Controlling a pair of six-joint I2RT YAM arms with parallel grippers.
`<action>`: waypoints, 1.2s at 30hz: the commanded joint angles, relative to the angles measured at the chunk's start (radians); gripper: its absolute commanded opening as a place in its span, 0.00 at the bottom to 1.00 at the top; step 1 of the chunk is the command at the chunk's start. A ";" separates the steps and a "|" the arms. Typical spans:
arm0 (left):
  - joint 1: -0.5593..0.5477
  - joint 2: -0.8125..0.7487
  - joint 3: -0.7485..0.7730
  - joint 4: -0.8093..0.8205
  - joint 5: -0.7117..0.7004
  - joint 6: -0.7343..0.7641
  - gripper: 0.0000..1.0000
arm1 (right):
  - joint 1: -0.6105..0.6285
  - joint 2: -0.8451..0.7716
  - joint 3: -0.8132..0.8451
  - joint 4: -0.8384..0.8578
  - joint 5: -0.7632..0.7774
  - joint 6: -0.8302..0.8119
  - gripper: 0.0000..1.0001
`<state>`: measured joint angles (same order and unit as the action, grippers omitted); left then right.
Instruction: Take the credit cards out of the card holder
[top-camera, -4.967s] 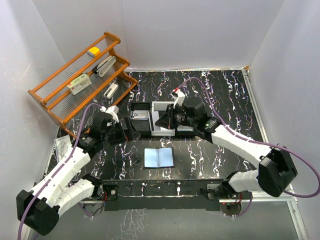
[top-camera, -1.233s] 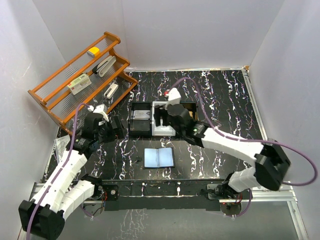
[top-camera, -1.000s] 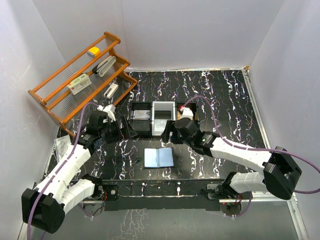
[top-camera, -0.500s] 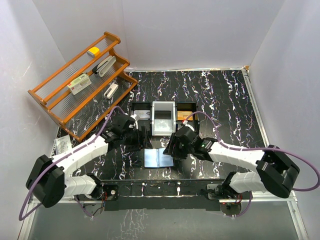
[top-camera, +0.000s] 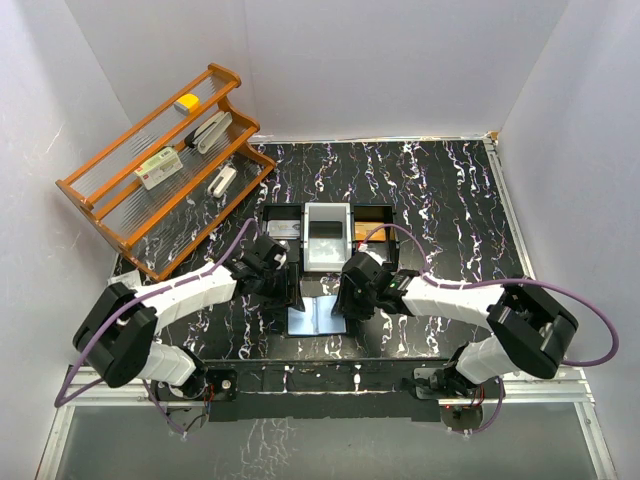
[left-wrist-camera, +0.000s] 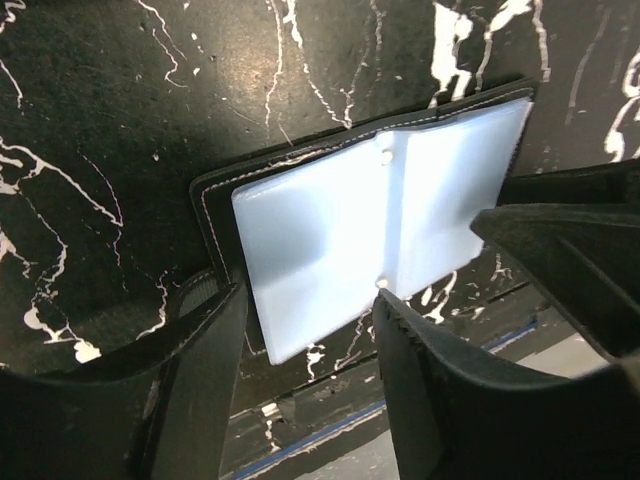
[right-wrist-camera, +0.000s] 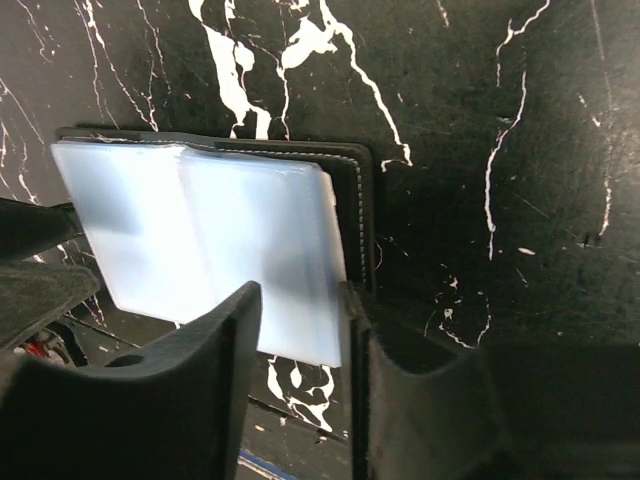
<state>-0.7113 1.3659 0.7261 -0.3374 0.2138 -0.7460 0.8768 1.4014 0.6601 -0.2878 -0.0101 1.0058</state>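
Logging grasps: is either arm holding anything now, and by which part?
As far as shows, nothing is held. Left gripper and right gripper hover with jaws open over opposite halves of the card holder, which lies spread open.

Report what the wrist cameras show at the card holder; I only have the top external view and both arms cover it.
Observer: Left wrist view: the card holder lies open, light blue inside up, the left fingers spread astride one corner.
Operator: Now the right side.
Observer: Right wrist view: the right fingers stand apart, a corner of the holder's other half showing between them.
Operator: Check for cards.
Observer: The pockets look plain glossy blue; I cannot tell whether cards are inside.
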 joint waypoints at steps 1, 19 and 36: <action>-0.013 0.048 0.001 -0.011 0.009 0.007 0.46 | 0.004 0.021 0.025 0.034 -0.023 -0.031 0.31; -0.037 0.097 -0.075 0.055 0.011 -0.009 0.21 | 0.003 0.030 0.012 0.168 -0.154 0.008 0.17; -0.037 0.045 -0.064 0.043 -0.018 -0.023 0.20 | 0.004 0.093 0.090 0.296 -0.374 -0.033 0.29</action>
<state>-0.7383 1.4399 0.6865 -0.2623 0.2207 -0.7609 0.8768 1.4754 0.6987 -0.0910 -0.3088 0.9710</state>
